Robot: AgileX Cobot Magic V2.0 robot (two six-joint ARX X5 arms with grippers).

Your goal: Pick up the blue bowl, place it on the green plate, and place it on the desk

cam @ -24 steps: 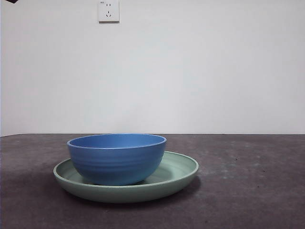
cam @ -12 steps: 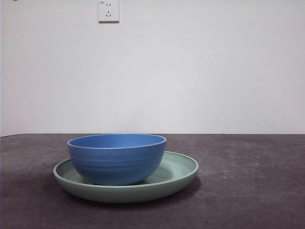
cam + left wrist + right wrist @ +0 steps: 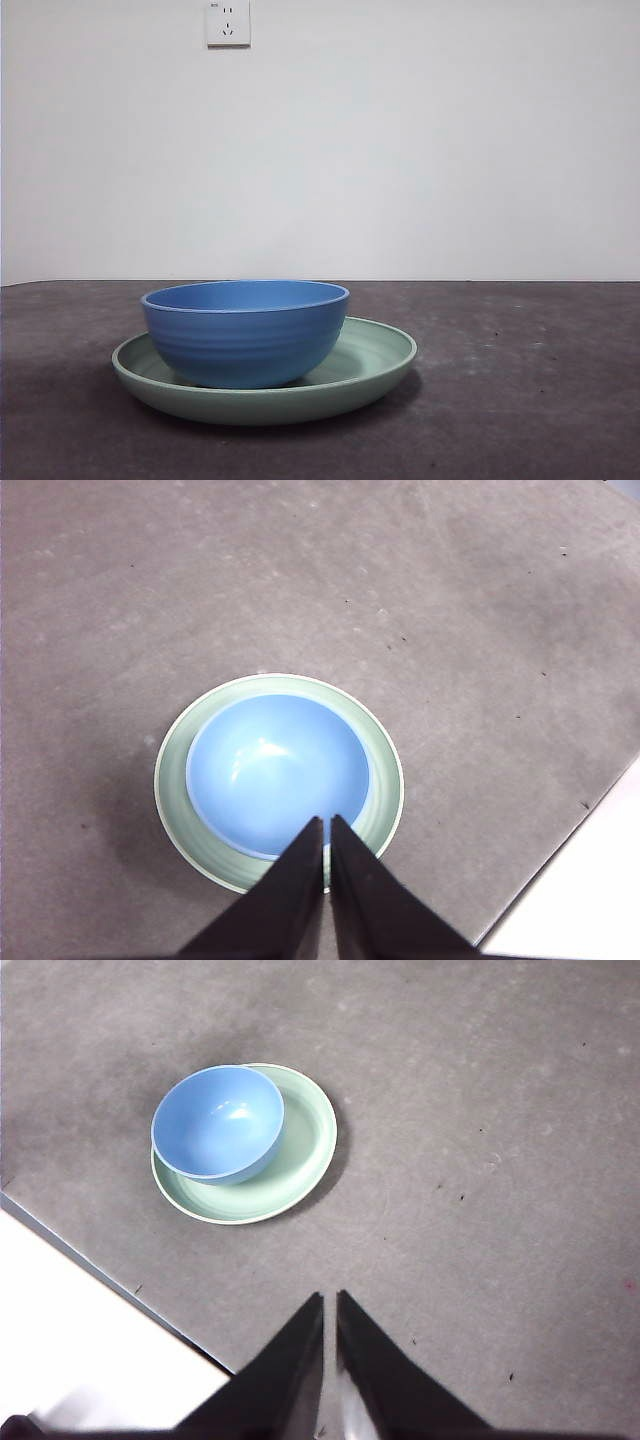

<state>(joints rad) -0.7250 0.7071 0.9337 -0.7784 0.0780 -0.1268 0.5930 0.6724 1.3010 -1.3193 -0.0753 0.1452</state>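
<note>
The jaws of the left gripper (image 3: 327,825) are seen pressed almost together with only a thin slit between them, nothing held, hung high above the blue bowl (image 3: 277,775); in its wrist view the tips overlap the bowl's rim at about 5 o'clock. The jaws of the right gripper (image 3: 329,1300) are likewise nearly closed and empty, raised well above the bench (image 3: 480,1140), with the bowl and the green plate (image 3: 305,1150) lying well apart from them, toward 11 o'clock of the tips. The bowl is seated upright inside the plate, off-centre toward one side of it, and the plate rests flat on the bench. A second ago a black tip was visible at the top left corner of the front view; it is now gone, and bowl and plate have not moved. From this it is judged that the placing on the plate is done and the arm has been drawn clear upward; neither arm shows in the front view.
</note>
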